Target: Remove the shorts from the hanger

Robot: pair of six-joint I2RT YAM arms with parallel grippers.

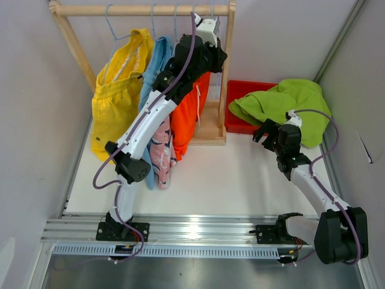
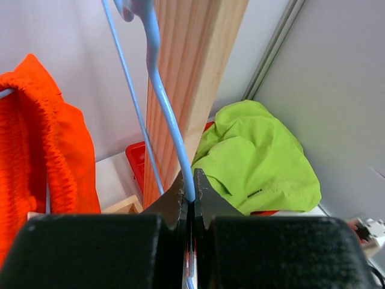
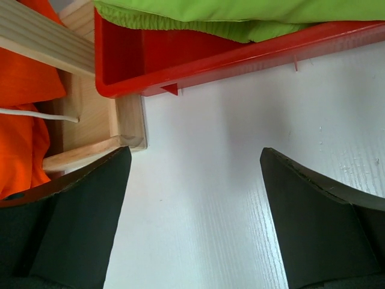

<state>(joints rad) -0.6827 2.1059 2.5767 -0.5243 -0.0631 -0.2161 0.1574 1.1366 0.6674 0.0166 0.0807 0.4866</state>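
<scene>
My left gripper (image 2: 192, 201) pinches a blue hanger wire (image 2: 171, 120) running up from the jaws, just beside the wooden post (image 2: 198, 60); the orange shorts (image 2: 42, 150) hang to its left, long axis vertical; my right gripper (image 3: 192, 205) stands spread above the table (image 3: 228, 180) beside the red bin (image 3: 180, 66) holding the lime green shorts (image 3: 240, 12).

shorts were 5 pairs: yellow pair (image 1: 117, 96) 1, blue pair (image 1: 159, 57) 1, pink pair (image 1: 161, 150) 1, orange pair (image 1: 187, 117) 1, green pair (image 1: 289, 102) 1 | 4 hung on rack (image 1: 141, 9), 1 lay on bin (image 1: 240, 87) | racks were 1 | bins were 1 | arms were 2: left arm (image 1: 147, 123), right arm (image 1: 313, 180) | hanger (image 2: 170, 126) tally was unclear, hooks overlapped
</scene>
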